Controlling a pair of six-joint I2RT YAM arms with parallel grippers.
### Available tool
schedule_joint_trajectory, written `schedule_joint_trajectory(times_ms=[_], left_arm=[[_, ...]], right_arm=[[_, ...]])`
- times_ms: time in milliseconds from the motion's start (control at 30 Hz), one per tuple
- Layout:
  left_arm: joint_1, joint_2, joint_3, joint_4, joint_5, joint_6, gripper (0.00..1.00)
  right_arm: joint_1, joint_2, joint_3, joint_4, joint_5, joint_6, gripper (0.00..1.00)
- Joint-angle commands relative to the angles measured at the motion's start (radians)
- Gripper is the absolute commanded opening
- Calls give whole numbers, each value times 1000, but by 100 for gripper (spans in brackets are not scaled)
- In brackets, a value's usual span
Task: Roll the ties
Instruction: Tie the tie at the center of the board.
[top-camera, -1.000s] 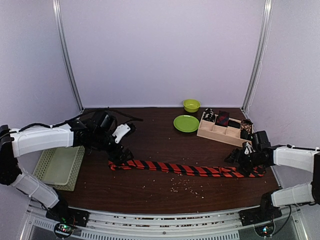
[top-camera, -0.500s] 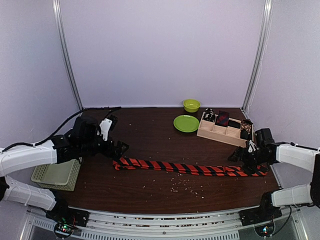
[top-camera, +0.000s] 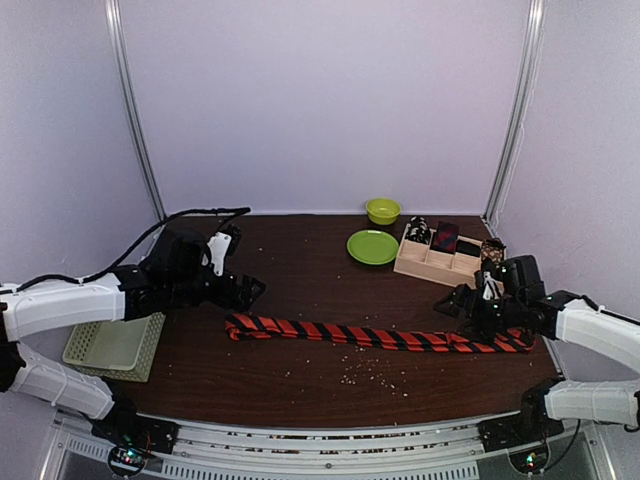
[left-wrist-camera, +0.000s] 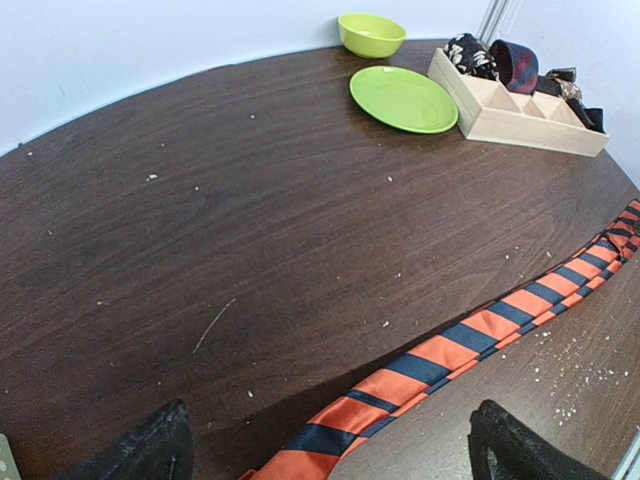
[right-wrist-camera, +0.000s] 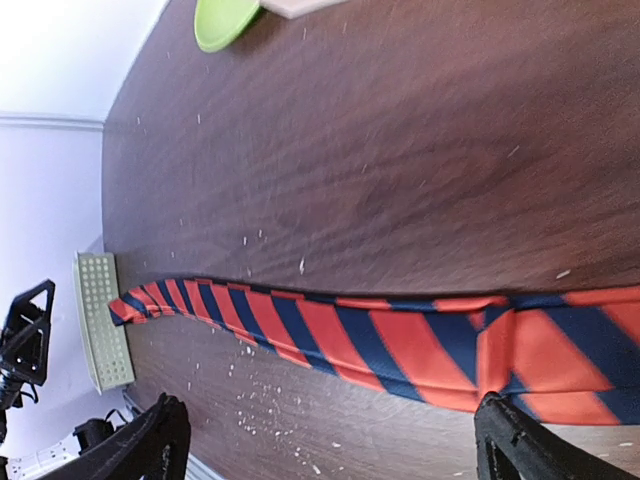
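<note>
Top external: left gripper (top-camera: 243, 291) and right gripper (top-camera: 452, 304) spread near striped tie (top-camera: 360, 336); plate (top-camera: 372, 246), bowl (top-camera: 382, 210), tray (top-camera: 436, 266) behind.

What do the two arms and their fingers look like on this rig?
The left arm and right arm both have white shell links with black joints. A loose black cable loops off the left one. The left gripper and right gripper are mostly black, with dark, matte, wedge-shaped fingers.
</note>
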Motion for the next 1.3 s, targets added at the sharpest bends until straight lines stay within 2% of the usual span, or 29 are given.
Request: schedule_joint_trajectory(times_ms=[0, 133, 267, 433, 667, 700, 833, 1000, 1167, 1267], left_arm=[[5, 15, 28, 56, 38, -11, 98], [5, 18, 24, 70, 44, -19, 98], [4, 34, 27, 67, 35, -24, 98], [5, 57, 35, 42, 33, -20, 98], [5, 102, 75, -22, 43, 23, 97], [5, 116, 82, -33, 58, 36, 97], [4, 143, 109, -39, 170, 96, 95], [5, 134, 117, -6, 234, 129, 98], [6, 162, 172, -32, 257, 162, 98], [5, 179, 198, -43, 266, 157, 97]], right_arm=[[118, 110, -13, 119, 104, 151, 99], [164, 186, -36, 170, 149, 203, 100], [146, 236, -57, 162, 191, 177, 100], [41, 278, -49, 51, 171, 33, 100], [-174, 256, 115, -303, 186, -327, 100], [-185, 250, 139, -323, 218, -342, 100], [-193, 178, 154, -266, 163, -302, 100], [-131, 64, 198, -187, 153, -290, 99], [23, 160, 346, -196, 167, -340, 100], [137, 255, 421, -171, 181, -312, 100]])
